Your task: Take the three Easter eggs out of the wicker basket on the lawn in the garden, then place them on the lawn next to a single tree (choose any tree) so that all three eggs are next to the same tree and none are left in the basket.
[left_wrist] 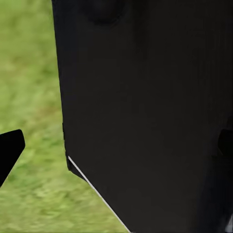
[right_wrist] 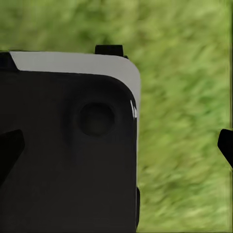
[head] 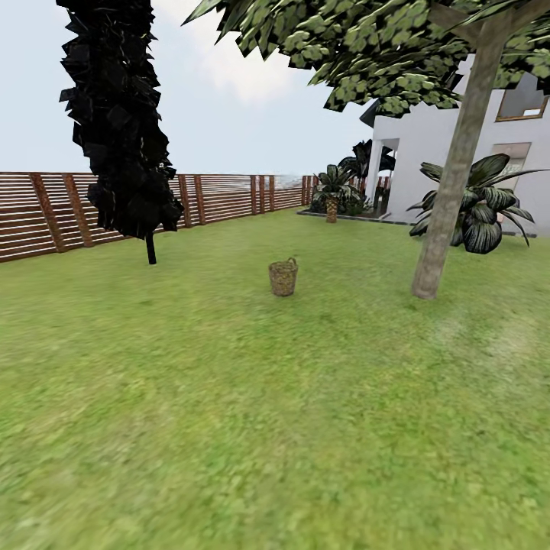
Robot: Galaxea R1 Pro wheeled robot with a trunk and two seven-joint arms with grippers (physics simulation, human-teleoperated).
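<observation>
Head view: the wicker basket (head: 283, 277) stands upright on the lawn (head: 229, 397), well ahead of the robot and near the middle of the scene; its contents cannot be made out at this range. The tree (head: 457, 160) with the bare grey-beige trunk rises from the grass to the right of the basket, apart from it, its leafy canopy spreading overhead. A dark, narrow tree (head: 118, 114) stands to the left of the basket, in front of a slatted wooden fence (head: 46, 214). Behind the trunk, a broad-leaved plant (head: 477, 206) grows beside a white house (head: 451, 145). Left wrist view: the left gripper (left_wrist: 119, 148) shows two dark fingertips (left_wrist: 9, 148) at opposite edges, spread wide with nothing between them but a large black part of the robot's body (left_wrist: 145, 107); grass lies beyond it. Right wrist view: the right gripper (right_wrist: 119, 145) likewise has its fingertips (right_wrist: 8, 148) far apart and empty, a black-and-grey robot panel (right_wrist: 73, 145) occupies the space ahead of one finger, and blurred lawn lies ahead of the other.
</observation>
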